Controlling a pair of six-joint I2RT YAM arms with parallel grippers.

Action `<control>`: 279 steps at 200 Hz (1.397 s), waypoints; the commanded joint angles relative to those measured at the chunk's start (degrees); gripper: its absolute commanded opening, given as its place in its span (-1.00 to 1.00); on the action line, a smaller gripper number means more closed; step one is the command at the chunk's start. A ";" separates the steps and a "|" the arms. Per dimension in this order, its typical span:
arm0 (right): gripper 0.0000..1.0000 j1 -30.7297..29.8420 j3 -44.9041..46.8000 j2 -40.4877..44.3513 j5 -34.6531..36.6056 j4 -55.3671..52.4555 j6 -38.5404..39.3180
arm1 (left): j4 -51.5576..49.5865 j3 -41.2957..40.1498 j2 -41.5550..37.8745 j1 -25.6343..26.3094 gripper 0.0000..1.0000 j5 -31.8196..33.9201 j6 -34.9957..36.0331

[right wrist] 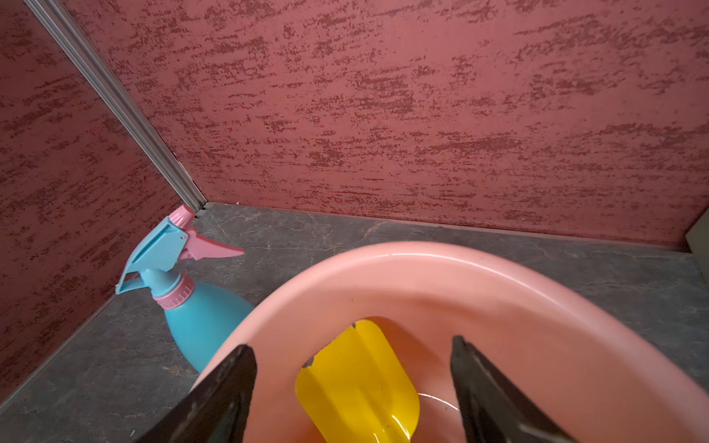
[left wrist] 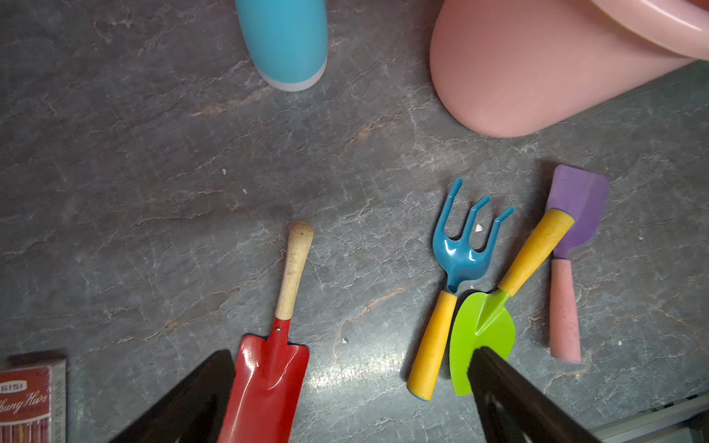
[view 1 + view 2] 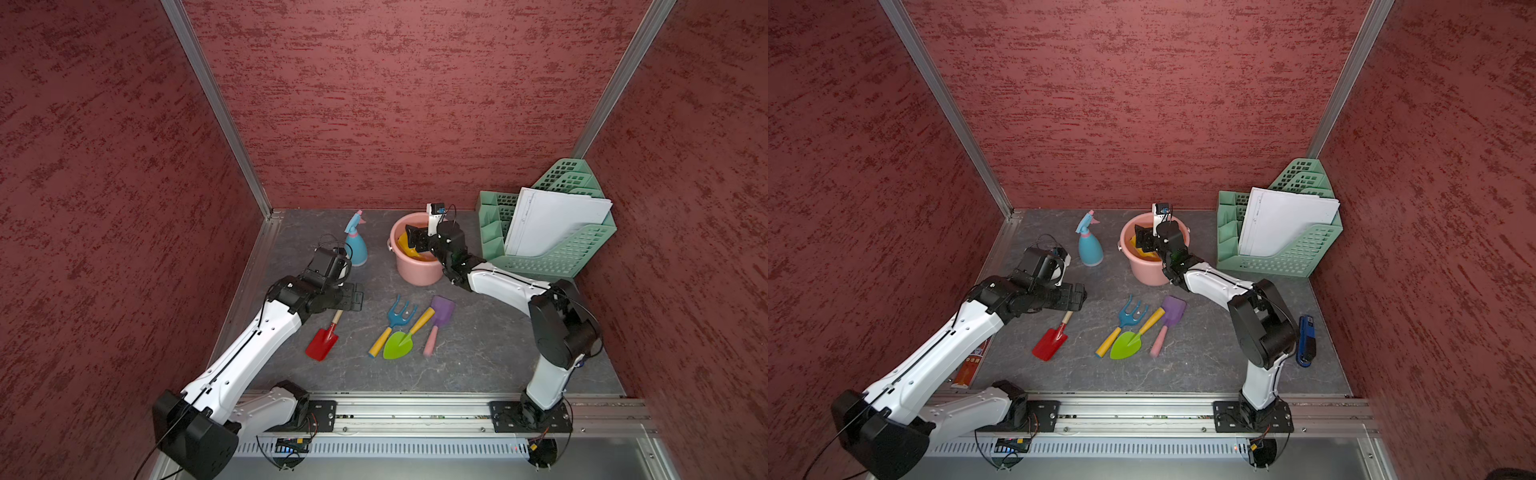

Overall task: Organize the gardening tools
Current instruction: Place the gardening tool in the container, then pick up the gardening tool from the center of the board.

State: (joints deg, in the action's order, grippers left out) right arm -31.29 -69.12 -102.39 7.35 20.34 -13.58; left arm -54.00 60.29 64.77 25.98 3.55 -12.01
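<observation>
Jaws on the right arm (image 3: pixel 498 282) stand wide apart at the mouth of the pink bucket (image 1: pixel 422 261), gripping nothing; the yellow scoop (image 1: pixel 356 379) lies loose inside, between them. Lifting out carelessly could hook the rim and tip the light bucket, or nudge the spray bottle (image 1: pixel 207 318) just beside it. Jaws on the left arm (image 3: pixel 257 332), equally wide and empty, hang above the red trowel (image 2: pixel 268 368) on the table (image 2: pixel 153 172). Closing on its slick blade risks a slip. Nearby, the blue fork (image 2: pixel 460 249), green trowel (image 2: pixel 483 333) and purple spade (image 2: pixel 575 211) crowd together, so grabbing one may drag a neighbour.
</observation>
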 commanded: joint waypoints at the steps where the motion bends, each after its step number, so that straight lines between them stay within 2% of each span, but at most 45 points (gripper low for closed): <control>1: 0.73 0.23 1.40 6.00 0.67 1.73 -1.20 | -1.94 -0.70 2.71 -0.45 0.95 2.20 -0.21; 47: 0.81 0.18 4.84 18.58 1.34 -7.53 -2.63 | -2.62 -0.32 10.46 -0.42 0.81 3.04 1.62; 88: 0.84 0.00 9.24 34.77 2.09 -18.89 -4.31 | -0.93 0.55 18.15 -0.40 0.67 4.71 3.12; 124: 0.84 -0.04 13.23 46.65 2.26 -25.09 -5.72 | 2.14 1.88 24.13 -0.79 0.64 6.95 4.24; 169: 0.84 -0.17 14.28 52.82 1.38 -31.39 -6.53 | 5.51 2.99 29.21 -1.96 0.54 7.52 4.63; 218: 0.84 -0.35 17.60 56.19 1.20 -32.45 -7.95 | 7.67 3.18 34.72 -3.27 0.36 7.58 5.11; 250: 0.84 -0.44 18.06 57.16 1.43 -32.95 -7.95 | 8.68 2.57 36.11 -4.40 0.10 6.50 5.42; 269: 0.84 -0.44 18.21 57.30 1.46 -32.89 -8.03 | 8.91 2.59 36.87 -4.75 -0.19 6.54 5.41; 279: 0.83 -0.42 18.30 57.32 1.31 -32.86 -8.17 | 8.83 2.70 37.08 -5.01 -0.45 6.63 5.33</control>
State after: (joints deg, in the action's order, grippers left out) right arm -31.40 -51.46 -45.78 8.43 -12.32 -21.08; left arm -46.35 62.48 100.86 21.58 10.39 -6.70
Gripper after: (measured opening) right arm 0.918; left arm 0.374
